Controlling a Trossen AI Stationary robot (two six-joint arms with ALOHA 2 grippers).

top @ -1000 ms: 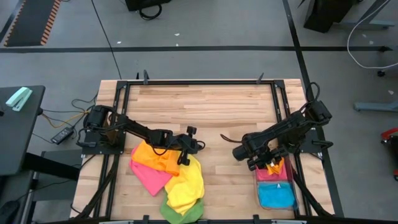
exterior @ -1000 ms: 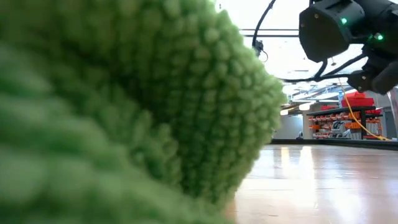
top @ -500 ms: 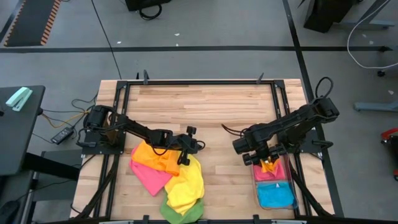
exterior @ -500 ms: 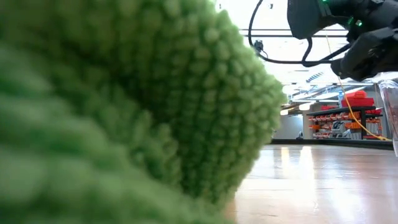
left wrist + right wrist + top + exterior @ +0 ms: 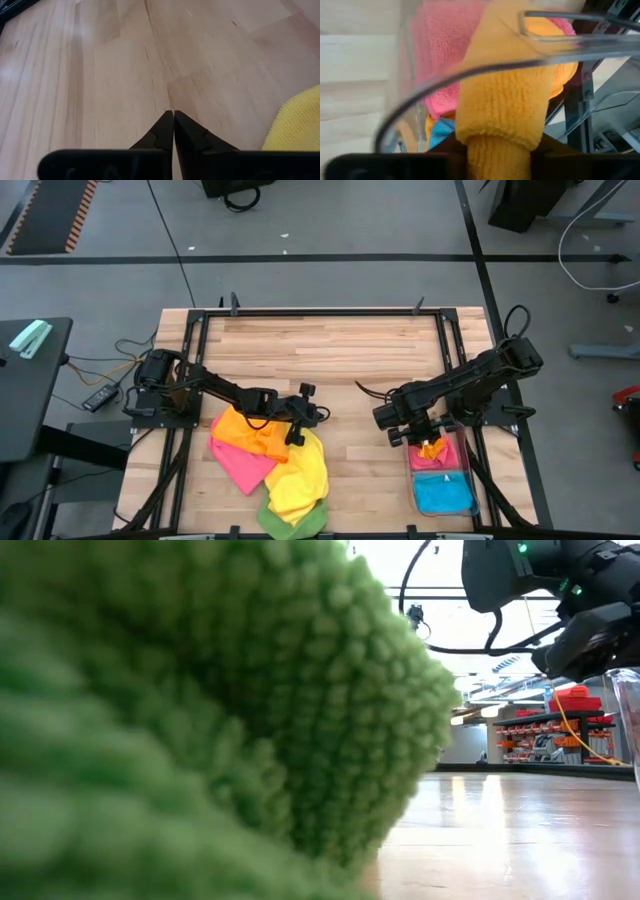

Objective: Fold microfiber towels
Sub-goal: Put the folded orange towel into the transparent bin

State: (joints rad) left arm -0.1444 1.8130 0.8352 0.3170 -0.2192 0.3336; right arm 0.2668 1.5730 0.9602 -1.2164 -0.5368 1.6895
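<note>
The right gripper [image 5: 425, 442] hangs at the clear plastic bin [image 5: 468, 502], fingers pinching a folded orange towel [image 5: 507, 95] over its rim. Pink and blue towels already lie inside. To finish well, I judge the fold should be lowered flat before letting go. The left gripper [image 5: 173, 122], pressed together and empty, waits beside the unfolded towel pile [image 5: 270, 465].
</note>
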